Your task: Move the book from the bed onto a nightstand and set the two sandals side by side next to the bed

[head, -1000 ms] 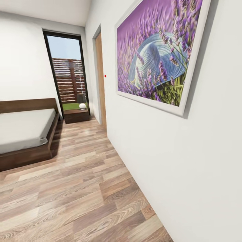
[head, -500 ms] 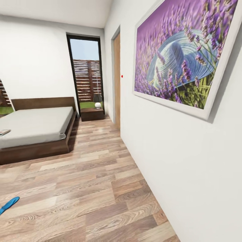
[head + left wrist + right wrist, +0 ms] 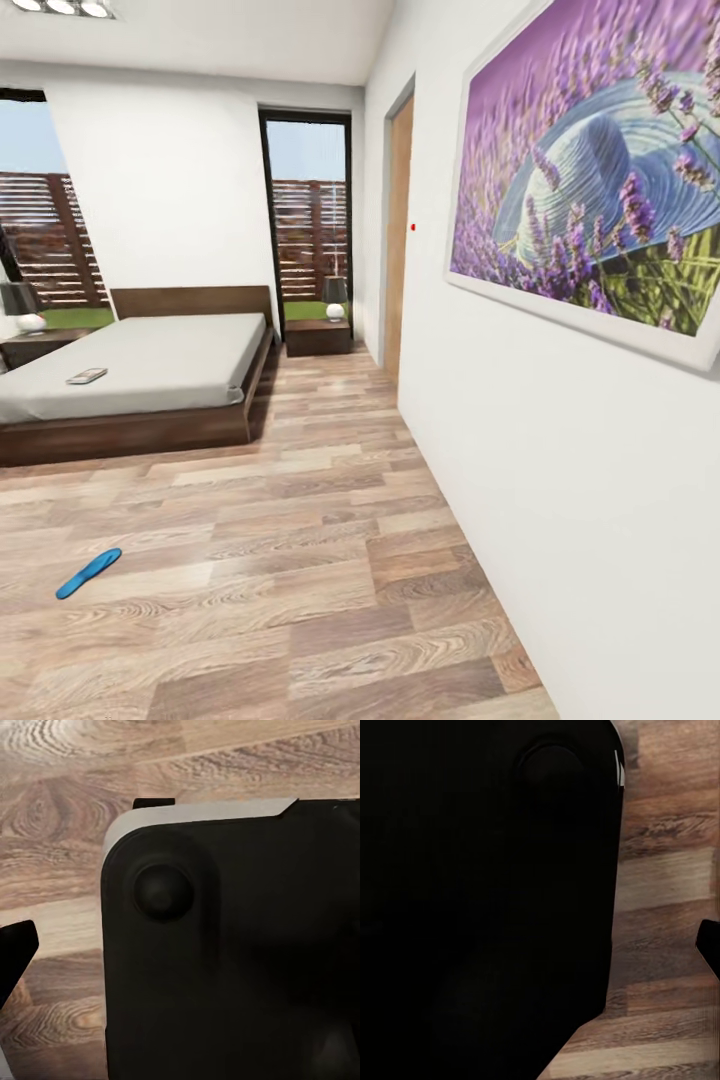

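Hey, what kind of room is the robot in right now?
A bedroom, most likely: a low double bed with a dark wooden frame, a nightstand carrying a lamp, and wood plank floor.

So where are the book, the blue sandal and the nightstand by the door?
book (image 3: 87, 376), head view, middle of its cover.
blue sandal (image 3: 88, 573), head view, middle of its sole.
nightstand (image 3: 318, 338), head view, its front face.

**Occlusions / cut-offs**

Bed (image 3: 140, 365) and left nightstand (image 3: 35, 345) clipped by frame edge. Book (image 3: 87, 376) too small, cover unreadable. Lavender painting (image 3: 600, 190) cropped top and right. Dark robot body (image 3: 232, 945) hides most floor (image 3: 667, 907) in both wrist views.
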`<state>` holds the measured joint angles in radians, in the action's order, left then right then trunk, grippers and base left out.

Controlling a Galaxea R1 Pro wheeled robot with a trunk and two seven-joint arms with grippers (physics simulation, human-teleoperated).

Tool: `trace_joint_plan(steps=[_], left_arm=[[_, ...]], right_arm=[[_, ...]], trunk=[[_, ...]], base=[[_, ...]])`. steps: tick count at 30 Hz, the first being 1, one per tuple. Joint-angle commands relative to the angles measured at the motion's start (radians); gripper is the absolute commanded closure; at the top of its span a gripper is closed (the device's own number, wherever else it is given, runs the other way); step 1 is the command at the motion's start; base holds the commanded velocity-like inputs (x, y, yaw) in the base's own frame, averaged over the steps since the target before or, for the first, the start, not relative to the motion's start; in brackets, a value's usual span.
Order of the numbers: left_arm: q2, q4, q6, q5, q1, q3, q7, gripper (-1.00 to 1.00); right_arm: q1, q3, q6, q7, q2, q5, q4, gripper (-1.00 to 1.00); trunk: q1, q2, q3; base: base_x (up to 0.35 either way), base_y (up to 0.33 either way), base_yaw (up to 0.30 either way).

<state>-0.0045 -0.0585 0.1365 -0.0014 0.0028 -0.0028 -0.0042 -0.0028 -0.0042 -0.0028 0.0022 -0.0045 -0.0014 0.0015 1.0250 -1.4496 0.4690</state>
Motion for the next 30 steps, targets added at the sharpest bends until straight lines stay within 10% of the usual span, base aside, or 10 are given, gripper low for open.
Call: trace_joint_plan(steps=[1,30], left_arm=[[0.0,-0.001,0.002,0.0,0.0,0.0,0.0,-1.0],[0.0,-0.001,0.002,0.0,0.0,-0.001,0.0,-1.0]], right_arm=[[0.0,0.0,0.0,0.0,0.0,0.0,0.0,-1.0],[0.0,0.002,0.0,0.001,0.0,0.0,0.001,-1.0]], trunk=[[0.0,0.0,0.001],[0.0,0.0,0.001]], base=[[0.0,0.0,0.294],[0.0,0.0,0.243]])
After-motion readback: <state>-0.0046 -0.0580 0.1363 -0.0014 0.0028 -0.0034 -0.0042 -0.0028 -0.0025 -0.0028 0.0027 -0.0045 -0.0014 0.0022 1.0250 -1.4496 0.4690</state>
